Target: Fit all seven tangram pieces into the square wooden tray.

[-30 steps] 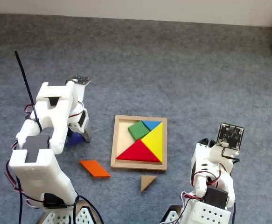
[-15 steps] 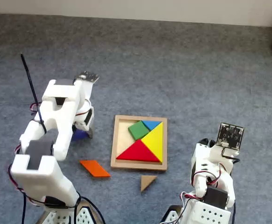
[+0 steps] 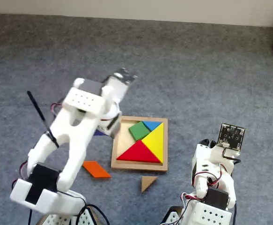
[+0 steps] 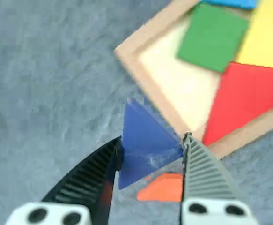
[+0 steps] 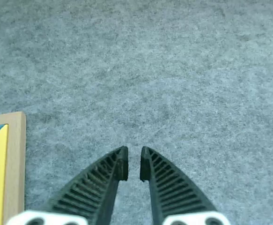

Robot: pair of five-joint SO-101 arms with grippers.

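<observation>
Tray: the square wooden tray [image 3: 138, 166] lies in the middle of the grey carpet [image 3: 197, 70], its floor partly filled.
Pieces already in: a green square [image 3: 139, 130], a light blue triangle [image 3: 151, 125], a yellow triangle [image 3: 156, 140] and a red triangle [image 3: 137, 153] are packed together from 12 o'clock round to 6 o'clock of the tray.
Free floor: the pale strip [image 4: 183, 89] from 9 to 11 o'clock is left bare. It is judged that the three remaining pieces belong there.
Held piece: the blue triangle [image 4: 141, 154] is carried above the carpet, just outside the tray's rim at about 9 o'clock.
Left gripper: the left gripper [image 4: 152, 140] is closed on two edges of the blue triangle and opened only as wide as the piece. This grip probably keeps the face flat for lowering.
In the way: the raised rim lies between the triangle and the free floor, so it must probably be cleared first. The green square borders the gap closely.
Waiting pieces: an orange parallelogram [image 3: 95, 168] is seen at 8 o'clock of the tray and a tan triangle [image 3: 148, 183] at 6 o'clock, both apart from it.
Right gripper: the right gripper [image 5: 133, 164] is placed at 4 o'clock, well apart, with its fingers nearly together and nothing between them.
</observation>
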